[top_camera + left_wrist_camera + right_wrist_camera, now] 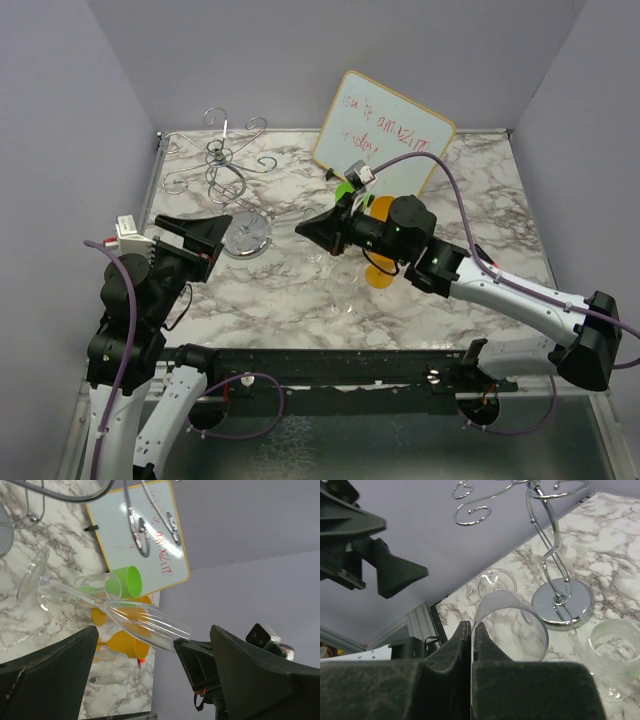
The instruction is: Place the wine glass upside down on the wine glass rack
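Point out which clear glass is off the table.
The wine glass pinched by its rim in the right gripper, tilted sideways in the air; the other clear glass stands upright on the table.

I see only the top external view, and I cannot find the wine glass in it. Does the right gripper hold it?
Observer: Yes. In the right wrist view the right gripper is shut on the rim of the wine glass.
Operator: How does the glass lie?
Observer: The left wrist view shows it nearly on its side, its foot far from that gripper.
Operator: And the left gripper?
Observer: The left gripper is open; the glass lies ahead of it, untouched as far as I can tell.
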`<state>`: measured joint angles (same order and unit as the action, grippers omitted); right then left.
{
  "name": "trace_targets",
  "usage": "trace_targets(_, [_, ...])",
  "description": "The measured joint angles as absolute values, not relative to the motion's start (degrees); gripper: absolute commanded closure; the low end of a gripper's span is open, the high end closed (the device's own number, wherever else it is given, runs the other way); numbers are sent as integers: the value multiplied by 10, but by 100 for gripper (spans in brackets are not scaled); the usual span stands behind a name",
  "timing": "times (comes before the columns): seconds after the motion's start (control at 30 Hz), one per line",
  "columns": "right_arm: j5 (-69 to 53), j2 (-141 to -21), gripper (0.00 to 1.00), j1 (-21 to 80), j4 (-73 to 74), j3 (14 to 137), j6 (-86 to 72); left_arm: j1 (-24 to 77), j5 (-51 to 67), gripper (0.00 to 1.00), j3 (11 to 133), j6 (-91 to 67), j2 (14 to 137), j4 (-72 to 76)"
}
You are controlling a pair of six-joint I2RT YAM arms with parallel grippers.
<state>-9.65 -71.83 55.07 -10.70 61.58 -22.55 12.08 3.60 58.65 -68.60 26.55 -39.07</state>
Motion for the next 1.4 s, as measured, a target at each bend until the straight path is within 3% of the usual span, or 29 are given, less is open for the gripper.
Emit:
trace_targets(0.23, [-76,-720,99,600,-188,580,-214,121,6,24,497,-764,235,-409])
trace_targets(0.53, [-69,-738,99,628,-271,567,-194,121,-24,34,435,-811,208,-417])
trace_targets(0.8, [-70,-775,100,634,-302,550,-186,121,-93,34,399,-858,151,-416])
trace_targets(1.1, [-76,-783,99,634,-342,546,-186,121,-121,34,381,-878,167,-407])
trace_targets(1.3, [-93,-790,100,634,-364,542,-195,121,-129,37,381,-884,195,-400])
trace_targets(1.4, [-99,-790,99,634,-369,537,-197,121,-135,44,381,-887,207,-398])
